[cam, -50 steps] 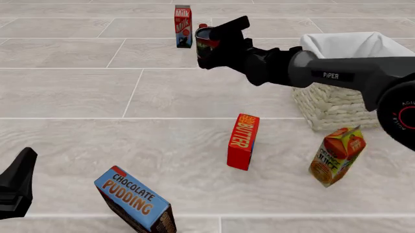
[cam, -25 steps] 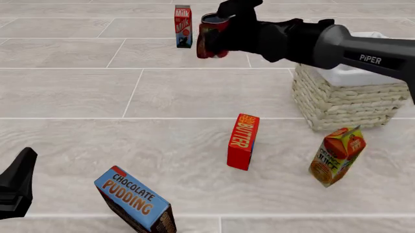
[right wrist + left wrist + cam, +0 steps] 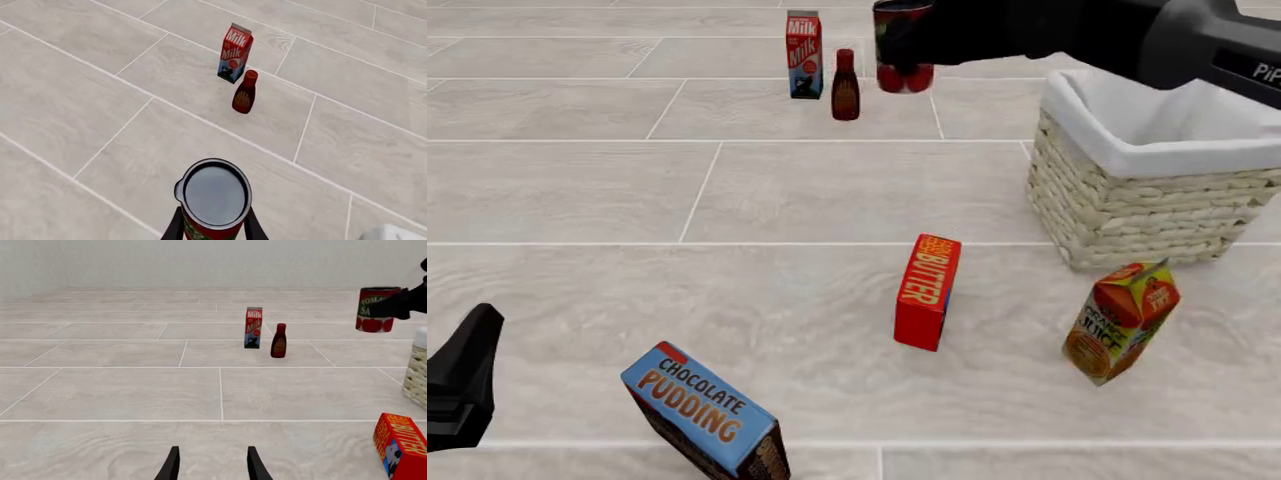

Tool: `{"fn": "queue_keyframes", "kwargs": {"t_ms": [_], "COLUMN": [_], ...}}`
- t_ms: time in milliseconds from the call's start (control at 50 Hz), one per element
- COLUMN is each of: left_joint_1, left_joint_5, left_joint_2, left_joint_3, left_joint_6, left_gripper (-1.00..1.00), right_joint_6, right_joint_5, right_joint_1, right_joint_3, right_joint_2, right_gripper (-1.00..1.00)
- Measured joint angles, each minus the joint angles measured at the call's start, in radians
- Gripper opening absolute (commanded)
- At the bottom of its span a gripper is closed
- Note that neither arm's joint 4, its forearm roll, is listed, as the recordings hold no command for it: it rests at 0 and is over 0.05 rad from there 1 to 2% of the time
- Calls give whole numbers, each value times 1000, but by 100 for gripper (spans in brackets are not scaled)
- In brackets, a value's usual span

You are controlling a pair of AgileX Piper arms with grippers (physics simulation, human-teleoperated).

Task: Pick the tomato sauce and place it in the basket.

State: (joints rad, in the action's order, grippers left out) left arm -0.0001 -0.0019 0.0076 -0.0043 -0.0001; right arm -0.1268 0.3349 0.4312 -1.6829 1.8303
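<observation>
Gripping tomato sauce (image 3: 904, 45), right gripper (image 3: 941, 38) half-cropped

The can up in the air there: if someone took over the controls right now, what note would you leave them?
Right gripper: shut on the can, held high above the floor.
Left gripper: open, empty, low and near the camera side.
Basket: to the right of the can, no goods visible inside.
Done: can picked and lifted.
Left: carry it right over the basket, lower, release.

Right gripper (image 3: 212, 227) raised, jaws clamped; left gripper (image 3: 211, 465) low, jaws parted.
</observation>
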Motion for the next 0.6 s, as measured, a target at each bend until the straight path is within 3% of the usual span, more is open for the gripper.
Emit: {"fn": "queue_keyframes", "kwargs": {"t_ms": [240,600], "left_joint_1": [0,0], "left_joint_5": [0,0], "left_joint_2": [0,0], "left_joint_3": [0,0], "left_joint_6": [0,0], "left_gripper": [100,100], "right_joint_6": [-13,-32], "right_joint_5": [86,141], "right_joint_1": [-56,-158], "right_joint_3": [-23,7], "right_joint_2": [-41,-124], "right_gripper": [-100,-100]}}
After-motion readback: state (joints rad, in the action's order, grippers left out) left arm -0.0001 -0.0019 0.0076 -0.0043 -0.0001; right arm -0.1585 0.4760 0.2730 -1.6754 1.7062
